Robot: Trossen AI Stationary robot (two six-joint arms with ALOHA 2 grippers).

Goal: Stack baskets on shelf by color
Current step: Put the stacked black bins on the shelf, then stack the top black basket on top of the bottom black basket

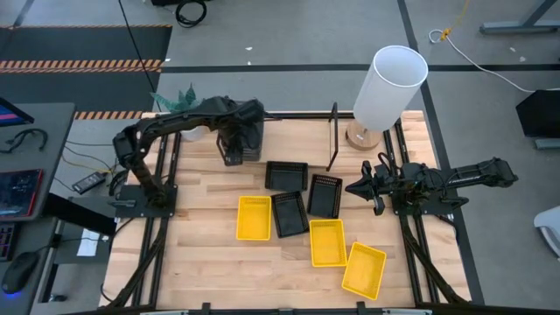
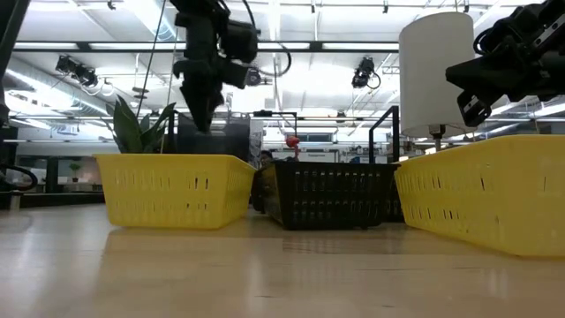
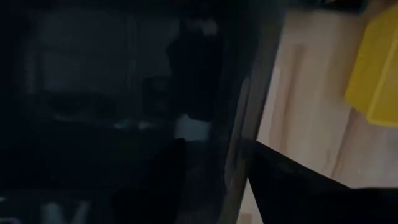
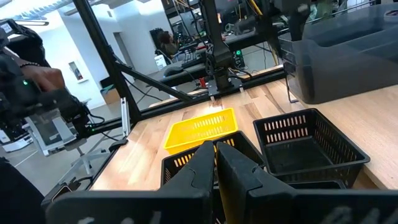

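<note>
Near table edge: two yellow baskets (image 1: 327, 242) (image 1: 364, 269), bare wood around them. Mid-table: third yellow basket (image 1: 254, 217), three black baskets (image 1: 289, 213) (image 1: 286, 176) (image 1: 325, 195) close together. Right gripper (image 1: 354, 188) just beside them, fingers pressed together, empty. Far edge: left gripper (image 1: 233, 157) over stacked dark grey baskets (image 1: 249, 136); its wrist view dark, fingers part open.
</note>
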